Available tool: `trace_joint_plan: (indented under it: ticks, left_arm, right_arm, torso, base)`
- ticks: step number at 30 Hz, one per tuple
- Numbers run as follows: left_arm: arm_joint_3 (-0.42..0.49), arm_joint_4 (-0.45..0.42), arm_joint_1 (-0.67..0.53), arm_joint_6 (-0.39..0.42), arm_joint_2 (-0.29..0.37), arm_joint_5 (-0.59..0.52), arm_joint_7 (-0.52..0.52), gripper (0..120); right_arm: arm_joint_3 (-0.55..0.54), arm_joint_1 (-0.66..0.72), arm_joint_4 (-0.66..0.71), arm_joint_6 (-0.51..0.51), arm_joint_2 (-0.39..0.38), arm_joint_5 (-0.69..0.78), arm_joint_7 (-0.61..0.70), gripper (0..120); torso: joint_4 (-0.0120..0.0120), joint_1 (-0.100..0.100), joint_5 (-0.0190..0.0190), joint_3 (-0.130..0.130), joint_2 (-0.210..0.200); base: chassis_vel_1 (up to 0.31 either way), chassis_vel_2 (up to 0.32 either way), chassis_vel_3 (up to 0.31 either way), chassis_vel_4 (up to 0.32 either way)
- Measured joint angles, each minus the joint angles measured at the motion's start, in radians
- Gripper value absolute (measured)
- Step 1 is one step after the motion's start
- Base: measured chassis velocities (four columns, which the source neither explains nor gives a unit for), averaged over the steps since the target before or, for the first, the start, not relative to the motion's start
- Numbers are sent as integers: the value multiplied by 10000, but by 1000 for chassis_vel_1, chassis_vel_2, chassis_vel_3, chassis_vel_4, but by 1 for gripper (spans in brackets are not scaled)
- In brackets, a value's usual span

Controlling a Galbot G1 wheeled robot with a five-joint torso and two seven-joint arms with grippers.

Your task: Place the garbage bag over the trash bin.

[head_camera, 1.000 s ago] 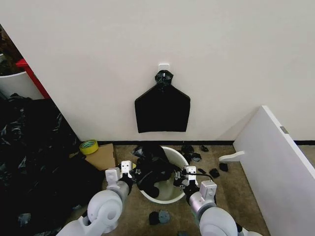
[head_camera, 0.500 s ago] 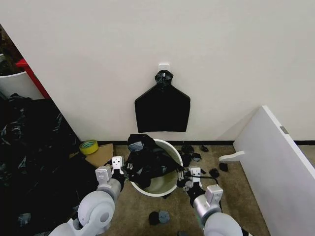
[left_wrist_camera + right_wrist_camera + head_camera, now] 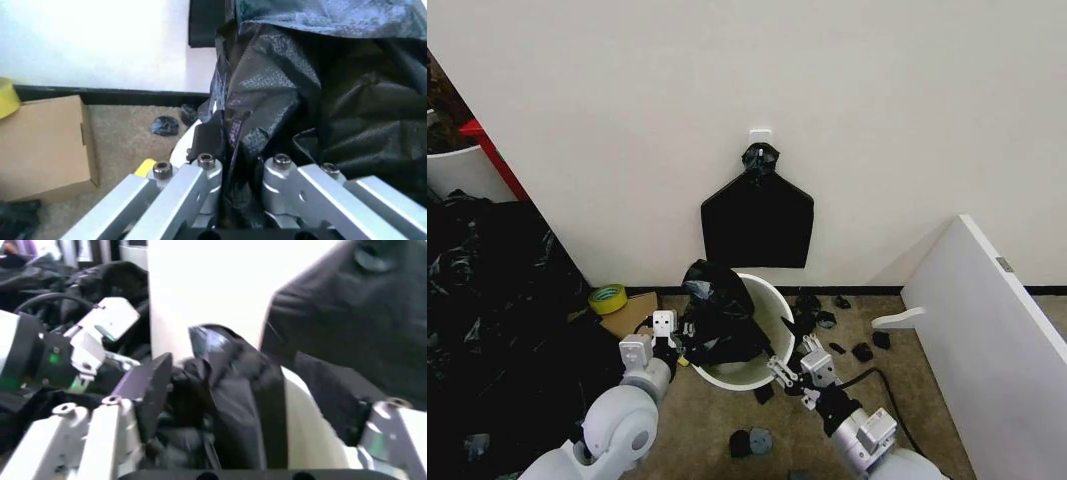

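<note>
Bag (image 3: 720, 318) bunched over left rim of bin (image 3: 772, 330). Left gripper (image 3: 679, 344) clenched on bag at rim. Right gripper (image 3: 784, 372) released, over right rim of bin.

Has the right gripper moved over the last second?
Yes. The right gripper has risen and tilted up over the trash bin rim, now open and off the garbage bag.

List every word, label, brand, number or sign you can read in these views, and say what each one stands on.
There is no text to read in any view.
The garbage bag, the trash bin, the cardboard box and the yellow tape roll carry no visible print.
A small grey tag on the white board is too small to read.
</note>
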Motion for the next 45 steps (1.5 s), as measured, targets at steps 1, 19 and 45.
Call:
trace_joint_plan:
  ticks: [1,19,45]
  left_arm:
    - [37,7,-2,-9,-15,4,9,5]
    - [286,126,-268,-161,-136,-596,-59,5]
    - [200,-53,-144,-104,-116,-824,-156,5]
  right_arm:
    - [-72,221,-156,-51,86,-275,-92,79]
    - [-1195,2712,-1926,-1772,1102,-1631,-562,81]
    - [-1076,2866,-2161,-1787,1104,-1660,-520,0]
  torso:
    - [0,0,-1,0,0]
    - [-1,1,-1,1,0]
    - [-1,-1,-1,0,-1]
  base:
    - [0,0,0,0]
    - [0,0,0,0]
    - [0,0,0,0]
